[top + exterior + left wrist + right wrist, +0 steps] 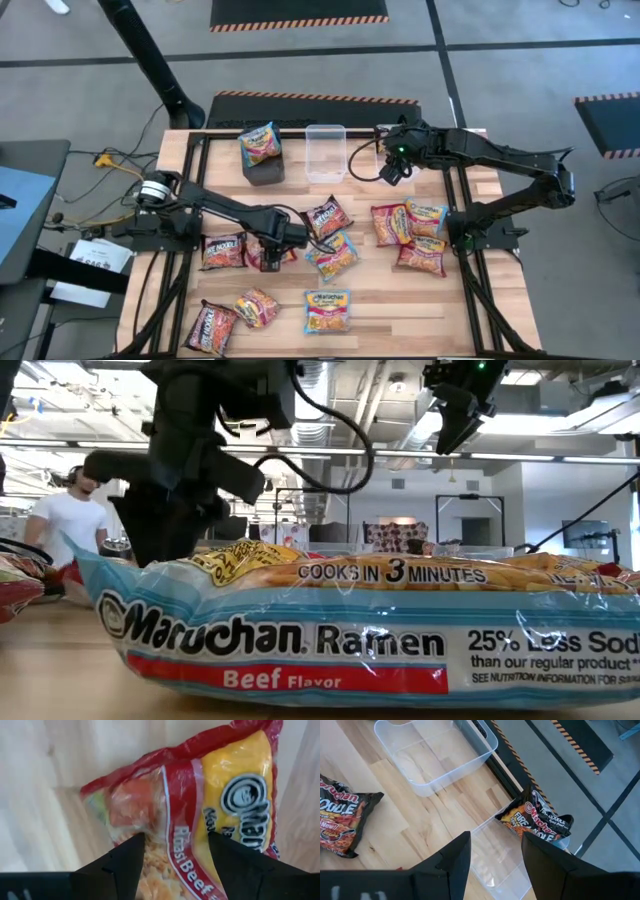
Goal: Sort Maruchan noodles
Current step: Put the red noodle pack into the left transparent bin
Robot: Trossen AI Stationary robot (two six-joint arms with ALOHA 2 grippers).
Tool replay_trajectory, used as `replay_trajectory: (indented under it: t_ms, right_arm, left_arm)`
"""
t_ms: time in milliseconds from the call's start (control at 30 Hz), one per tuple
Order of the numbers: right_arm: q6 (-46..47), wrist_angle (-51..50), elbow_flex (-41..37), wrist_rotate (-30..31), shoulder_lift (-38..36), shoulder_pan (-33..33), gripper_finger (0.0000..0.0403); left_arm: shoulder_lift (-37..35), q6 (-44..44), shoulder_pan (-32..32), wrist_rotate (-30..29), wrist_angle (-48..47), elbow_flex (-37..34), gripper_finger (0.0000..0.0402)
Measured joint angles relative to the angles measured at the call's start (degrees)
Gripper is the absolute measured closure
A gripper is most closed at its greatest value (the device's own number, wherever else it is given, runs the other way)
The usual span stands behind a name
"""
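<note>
Roast-beef ramen packet (200, 815) lies flat between the left gripper's (175, 851) spread fingers (125, 865); right gripper (495, 852) hovers, fingers apart, empty.

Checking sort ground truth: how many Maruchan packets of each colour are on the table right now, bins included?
light blue/yellow packets: 4
red/orange packets: 4
black/red packets: 4, one seen only in the right wrist view, in a clear bin
Total: 12
</note>
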Motion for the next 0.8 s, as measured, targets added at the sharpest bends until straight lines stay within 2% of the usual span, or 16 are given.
replay_trajectory:
  t_ms: [167,267,400,667,800]
  right_arm:
    - [-0.02,-0.02,0.0,0.0,0.0,0.0,0.0202]
    - [-0.02,-0.01,0.0,0.0,0.0,0.0,0.0202]
    - [0.12,0.02,0.0,0.0,0.0,0.0,0.0202]
    - [0.92,0.0,0.0,0.0,0.0,0.0,0.0202]
    - [0.94,0.02,0.0,0.0,0.0,0.0,0.0202]
  left_arm:
    - [0.57,-0.08,-0.02,0.4,-0.45,-0.67,0.0185]
    - [0.59,0.18,-0.02,1.05,-0.15,-0.68,0.0203]
    - [0.68,0.71,-0.02,1.43,0.0,-0.76,0.0255]
    - [0.64,2.58,0.16,2.15,0.44,-0.78,0.0384]
    - [0.85,2.62,0.8,2.98,-0.61,0.18,0.039]
